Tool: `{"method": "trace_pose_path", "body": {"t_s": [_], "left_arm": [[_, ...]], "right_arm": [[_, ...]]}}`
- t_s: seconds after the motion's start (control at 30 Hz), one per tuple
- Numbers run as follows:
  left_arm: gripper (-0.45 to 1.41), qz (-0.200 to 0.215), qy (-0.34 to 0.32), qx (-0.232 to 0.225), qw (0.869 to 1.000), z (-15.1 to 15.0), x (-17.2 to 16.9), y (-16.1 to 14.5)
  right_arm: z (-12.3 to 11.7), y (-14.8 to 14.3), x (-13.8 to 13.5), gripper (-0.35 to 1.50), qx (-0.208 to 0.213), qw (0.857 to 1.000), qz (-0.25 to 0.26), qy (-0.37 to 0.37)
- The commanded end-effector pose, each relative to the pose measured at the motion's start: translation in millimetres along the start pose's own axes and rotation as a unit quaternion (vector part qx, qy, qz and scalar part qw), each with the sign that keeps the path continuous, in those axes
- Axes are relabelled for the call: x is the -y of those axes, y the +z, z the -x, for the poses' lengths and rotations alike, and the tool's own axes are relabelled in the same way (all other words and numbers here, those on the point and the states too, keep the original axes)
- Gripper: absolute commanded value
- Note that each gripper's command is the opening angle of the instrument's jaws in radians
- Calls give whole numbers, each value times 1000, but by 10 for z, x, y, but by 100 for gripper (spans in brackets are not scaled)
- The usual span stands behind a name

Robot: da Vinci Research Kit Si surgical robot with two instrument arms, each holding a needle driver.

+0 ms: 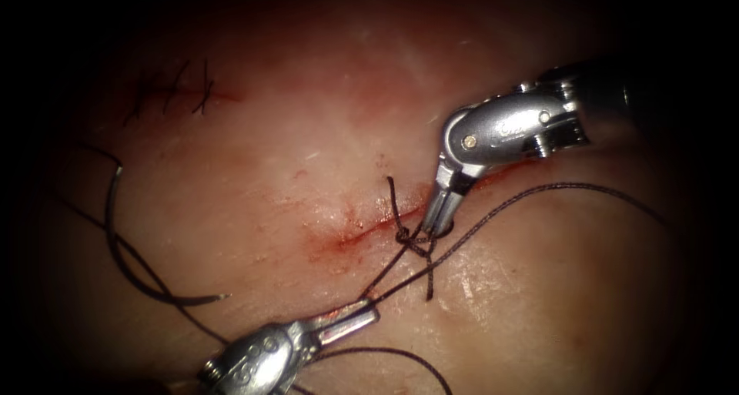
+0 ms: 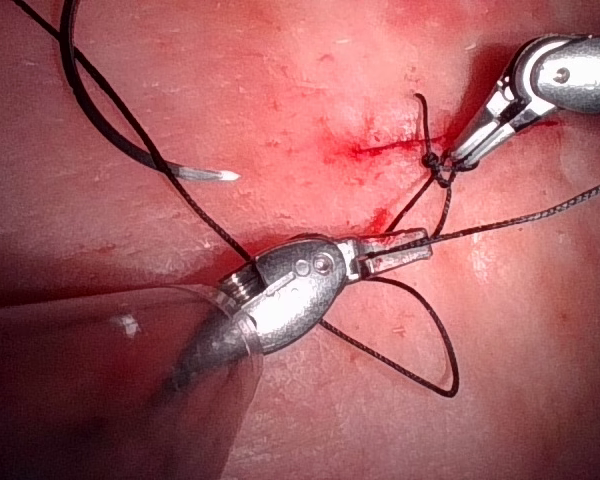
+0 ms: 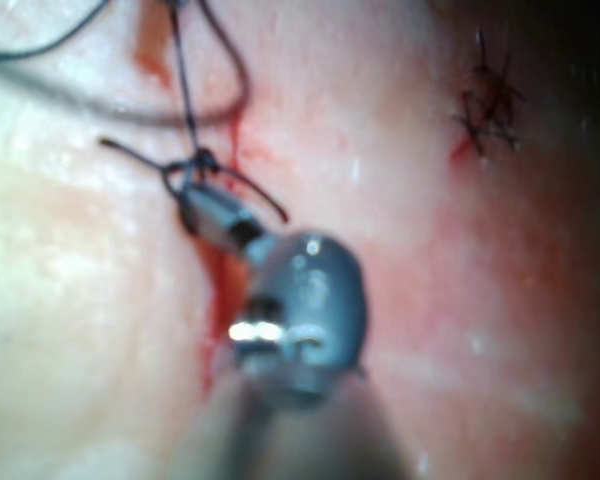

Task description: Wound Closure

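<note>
Holding thread, the left end effector (image 1: 356, 319) sits below the cut with its jaws clamped on a strand (image 1: 389, 276) that runs up to the knot (image 1: 406, 239); same grip seen in the left wrist view (image 2: 400, 252). A loose loop of thread (image 2: 435, 345) trails beside it.

Right end effector (image 1: 437, 224) points down across the cut (image 1: 369, 229), tips just beside the knot, jaws narrow, look closed on thread at the knot, though the contact is hard to make out. In the right wrist view (image 3: 202, 212) its tips touch the knot (image 3: 202, 160).

Needle (image 1: 127, 249) lies free on the tissue (image 1: 323, 118), well left of the cut, not in the tissue, held by neither tool; its tip (image 2: 220, 176) is bare. A long strand (image 1: 585, 187) runs off to the right.

Progress, judged: one knot sits on this cut with short tails (image 1: 392, 195) standing up; red fluid (image 1: 339, 245) along the cut left of the knot, which looks unstitched. A separate stitched cut (image 1: 173, 91) upper left looks finished. Knot probably not yet fully tied or trimmed; more stitches likely left.
</note>
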Motion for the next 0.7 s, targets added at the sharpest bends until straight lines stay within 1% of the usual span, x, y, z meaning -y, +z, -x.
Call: {"method": "trace_pose_path", "body": {"t_s": [0.03, 0.2, 0.33, 0.37, 0.4, 0.5, 0.7], "left_arm": [[-45, 0, -4, 0, 1000, 12, -12, 4], [-45, -3, -6, -1, 1000, 14, -17, 11], [-45, 0, -11, -4, 1000, 20, -33, 17], [-45, -1, -16, -4, 1000, 22, -38, 18], [-45, 1, -18, -4, 1000, 28, -49, 19], [-45, 3, -26, -5, 1000, 36, -64, 19], [-45, 5, -29, -5, 1000, 37, -84, 21]], "right_arm": [[2, 3, -8, -35, -1, 1000, 1, 0], [-2, 2, -11, -35, -3, 1000, 3, 1], [-3, 3, -18, -35, -3, 1000, 4, 4], [-3, 3, -20, -35, -3, 1000, 5, 8], [-2, 4, -25, -35, -4, 1000, 8, 12], [-1, 3, -34, -35, -5, 1000, 12, 27], [3, 0, -57, -35, -7, 997, 40, 67]]}}
